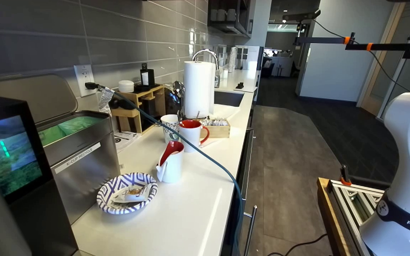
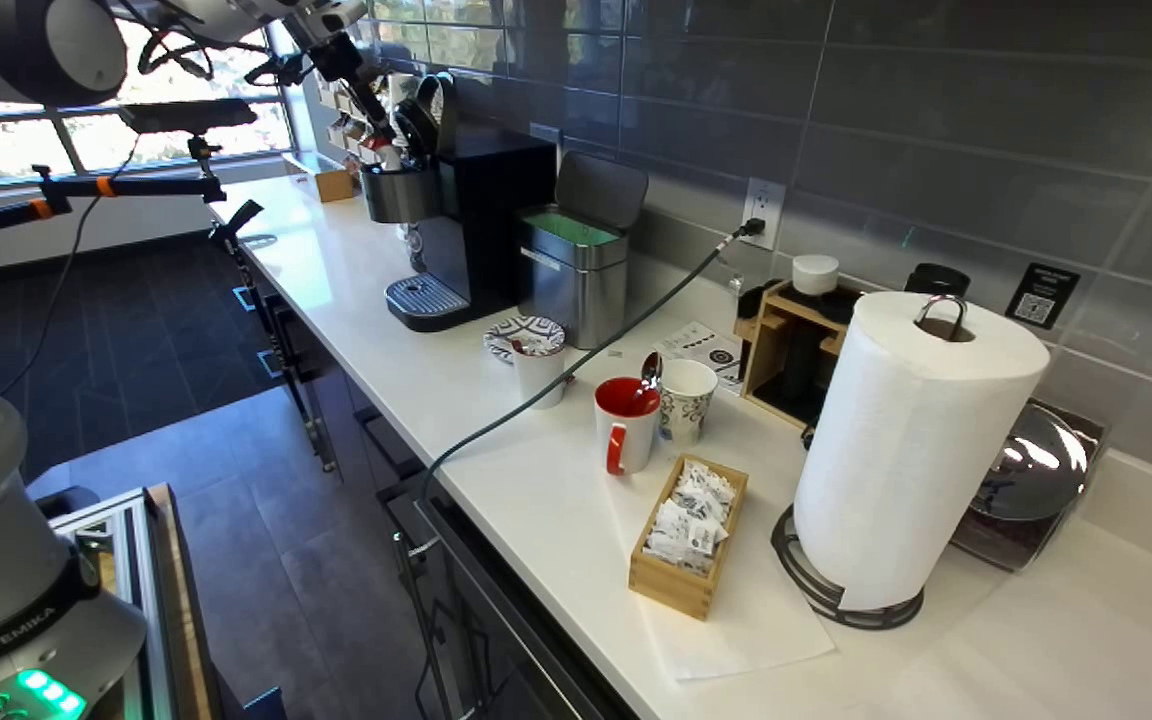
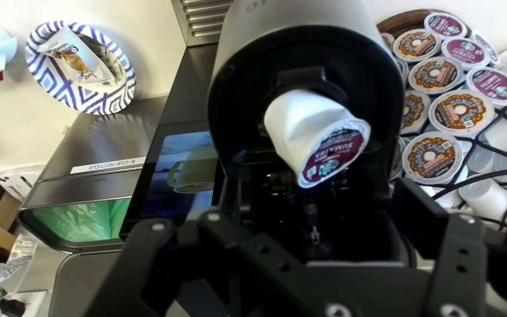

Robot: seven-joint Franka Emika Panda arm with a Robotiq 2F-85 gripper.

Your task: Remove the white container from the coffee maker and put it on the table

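The white container, a small white pod with a maroon lid, lies tilted at the open top of the coffee maker in the wrist view. The coffee maker shows black and boxy in both exterior views, its lid raised. The table, a cream-white counter, runs beside it and also shows in the wrist view. My gripper is open, its fingers spread apart with nothing between them. In an exterior view the gripper points down at the machine's top, close to the pod.
A K-cup recycle bin stands against the machine. A blue-patterned plate, a white pitcher and a red-white mug stand on the counter. A cable crosses above it. Several coffee pods lie beside the machine.
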